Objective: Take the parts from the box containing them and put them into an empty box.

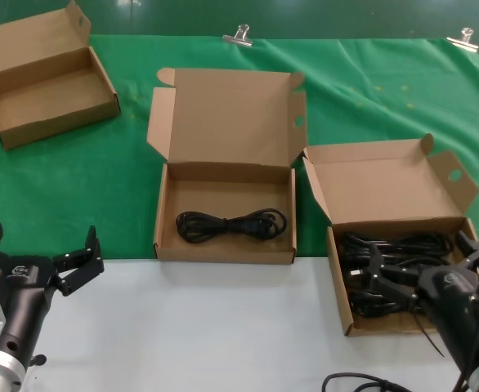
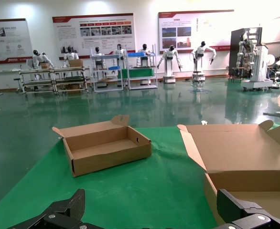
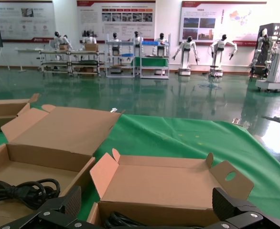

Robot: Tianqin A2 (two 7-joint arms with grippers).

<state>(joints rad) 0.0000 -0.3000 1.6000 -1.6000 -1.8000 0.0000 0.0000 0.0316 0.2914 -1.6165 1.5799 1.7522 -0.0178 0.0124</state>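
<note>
The box holding the parts (image 1: 387,184) stands at the right, lid open, with several black coiled cables (image 1: 403,249) in its tray. My right gripper (image 1: 423,257) is open just above those cables, holding nothing. In the right wrist view the gripper (image 3: 149,210) frames this box (image 3: 164,183), and a cable (image 3: 118,220) shows just in front of the box's back wall. The shallow box with the tall lid (image 1: 223,122) stands in the middle with one cable bundle (image 1: 231,224) lying in it. My left gripper (image 1: 43,245) is open and empty at the near left, over the white table edge.
A third cardboard box (image 1: 47,82) sits at the far left on the green cloth (image 1: 125,180); it also shows in the left wrist view (image 2: 106,148). Two metal clips (image 1: 239,34) hold the cloth at the back edge. A white strip of table (image 1: 223,327) runs along the front.
</note>
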